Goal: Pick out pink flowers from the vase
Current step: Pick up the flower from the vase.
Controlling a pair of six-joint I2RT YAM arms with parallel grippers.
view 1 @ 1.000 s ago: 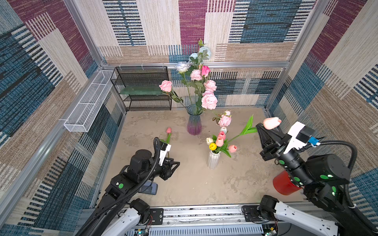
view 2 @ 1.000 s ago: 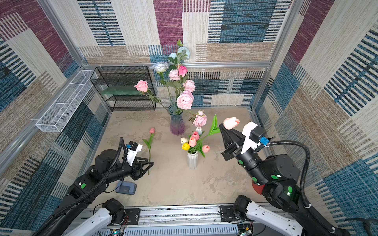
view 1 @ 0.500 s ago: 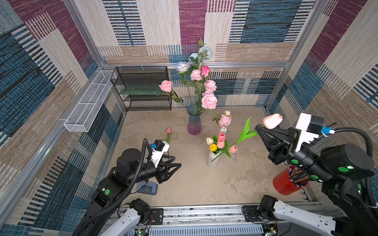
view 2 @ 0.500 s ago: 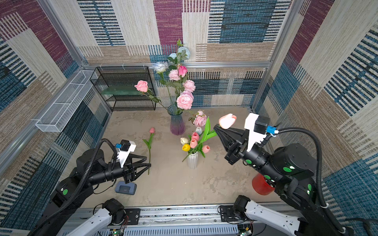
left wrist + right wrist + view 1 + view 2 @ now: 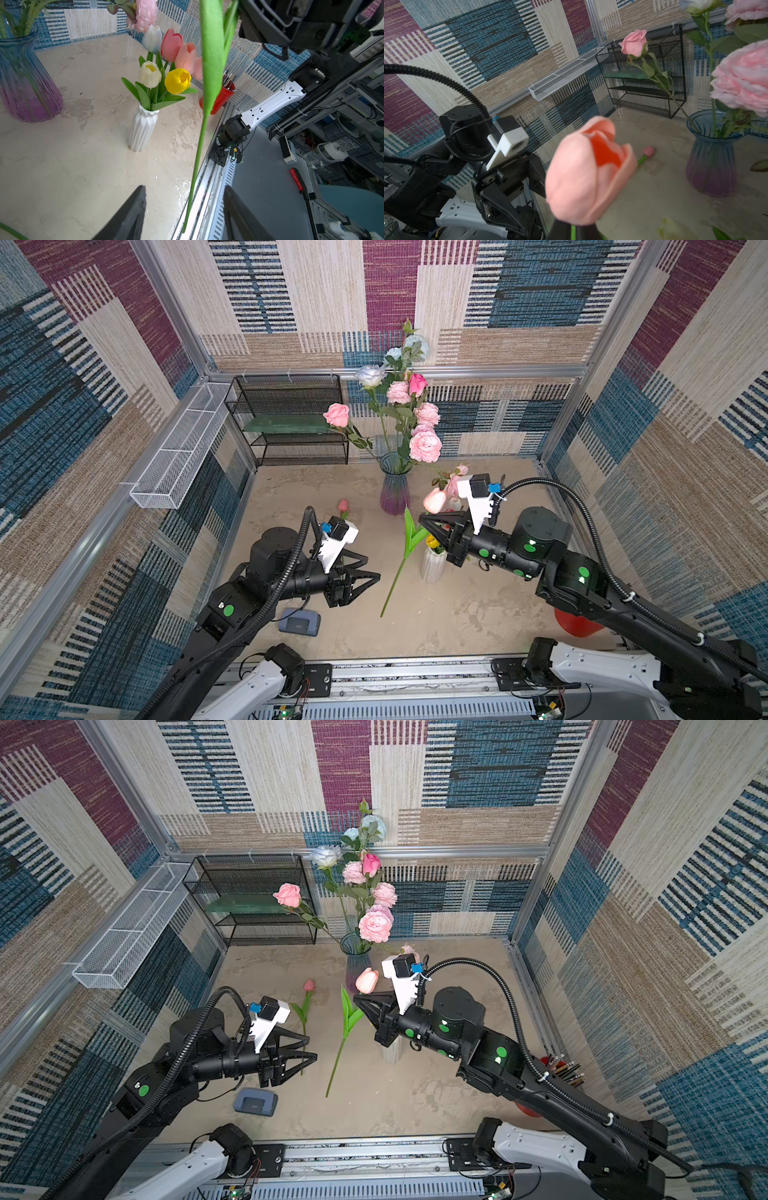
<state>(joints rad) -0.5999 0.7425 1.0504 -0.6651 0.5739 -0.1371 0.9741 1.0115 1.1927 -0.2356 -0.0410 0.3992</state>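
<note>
My right pincer gripped one pink tulip by its stem, in the air near the white vase. My left pincer stood open near the stem's lower end. A second pink tulip lay on the bench. Other pink tulips in the white vase and the pink roses in the glass vase were not yet taken.

Ribbed glossy glass vase; matt white fluted vase; black wire-mesh metal rack; woven-cloth walls.
</note>
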